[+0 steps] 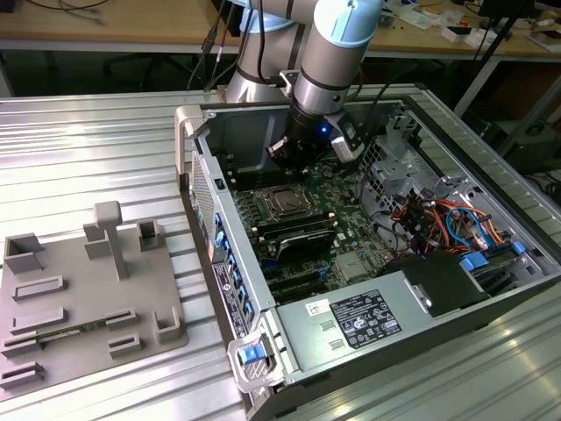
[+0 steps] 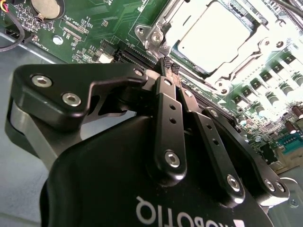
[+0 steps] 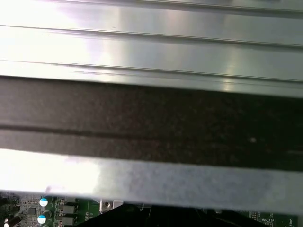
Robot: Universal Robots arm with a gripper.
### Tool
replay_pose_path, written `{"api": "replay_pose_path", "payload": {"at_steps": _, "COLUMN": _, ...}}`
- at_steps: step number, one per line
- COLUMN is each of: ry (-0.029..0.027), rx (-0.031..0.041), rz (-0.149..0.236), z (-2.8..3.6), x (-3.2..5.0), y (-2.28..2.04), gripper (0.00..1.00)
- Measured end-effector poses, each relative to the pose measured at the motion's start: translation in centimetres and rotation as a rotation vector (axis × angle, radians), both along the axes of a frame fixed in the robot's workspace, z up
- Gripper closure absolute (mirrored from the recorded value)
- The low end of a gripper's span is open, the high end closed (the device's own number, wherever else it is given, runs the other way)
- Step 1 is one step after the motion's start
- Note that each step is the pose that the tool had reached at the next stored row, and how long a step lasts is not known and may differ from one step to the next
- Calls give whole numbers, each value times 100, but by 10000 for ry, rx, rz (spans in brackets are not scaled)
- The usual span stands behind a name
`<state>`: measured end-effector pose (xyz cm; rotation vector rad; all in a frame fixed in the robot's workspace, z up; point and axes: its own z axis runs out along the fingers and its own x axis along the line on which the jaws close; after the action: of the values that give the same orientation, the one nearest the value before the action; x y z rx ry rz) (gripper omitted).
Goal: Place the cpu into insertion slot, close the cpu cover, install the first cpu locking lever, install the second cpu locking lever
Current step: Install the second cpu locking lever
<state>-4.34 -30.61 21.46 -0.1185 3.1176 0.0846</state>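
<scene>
In the exterior view, your arm reaches into the open computer case on the ribbed tabletop, its pincer hanging just above the one insertion slot. In the second wrist view, the pincer has its fingertips pressed together, holding nothing, beside the slot's corner; one cpu already lies seated, the cpu cover appears lowered around it. I judge the levers unfinished. In the first wrist view, a strip of green motherboard shows.

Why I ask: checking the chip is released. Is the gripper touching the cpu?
Apart. In the second wrist view the gripper fingertips are shut together beside the socket frame, off the cpu.
</scene>
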Motion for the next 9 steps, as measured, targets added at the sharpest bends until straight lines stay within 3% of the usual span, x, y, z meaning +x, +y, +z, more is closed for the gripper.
{"api": "replay_pose_path", "payload": {"at_steps": 9, "ry": -1, "rx": 0, "rz": 0, "z": 20, "x": 0, "y": 0, "gripper": 89}}
